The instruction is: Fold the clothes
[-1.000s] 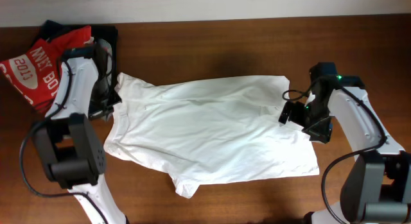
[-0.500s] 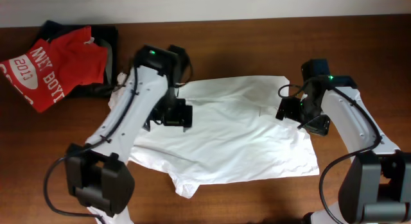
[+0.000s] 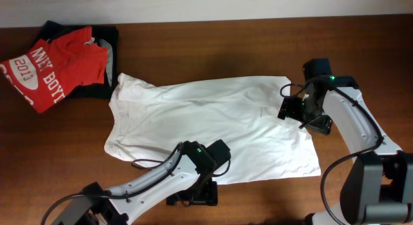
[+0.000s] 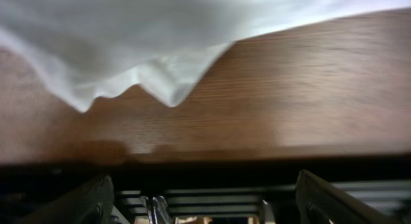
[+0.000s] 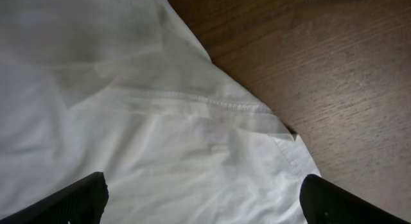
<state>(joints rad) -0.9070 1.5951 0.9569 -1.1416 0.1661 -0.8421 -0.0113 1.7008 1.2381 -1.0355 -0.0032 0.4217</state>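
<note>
The clothes, a white T-shirt (image 3: 213, 125), lie spread flat across the middle of the brown table. My left gripper (image 3: 193, 196) hangs at the table's front edge, just below the shirt's lower hem. In the left wrist view its fingers stand wide apart and open (image 4: 205, 208), with nothing between them, and a rumpled fold of the shirt (image 4: 160, 79) lies further out on the wood. My right gripper (image 3: 292, 110) hovers over the shirt's right side. It is open (image 5: 205, 208) above the cloth (image 5: 128, 121), near a stitched hem.
A red shirt with white "2013" lettering (image 3: 45, 64) lies on a black garment (image 3: 106, 41) at the back left corner. Bare wood (image 5: 334, 76) shows to the right of the white shirt. The table's front edge (image 4: 205, 156) runs just before my left gripper.
My left arm has swung from the shirt's left side, across its middle, down to the front edge, and its gripper has gone from shut to open. The right arm has barely moved.
</note>
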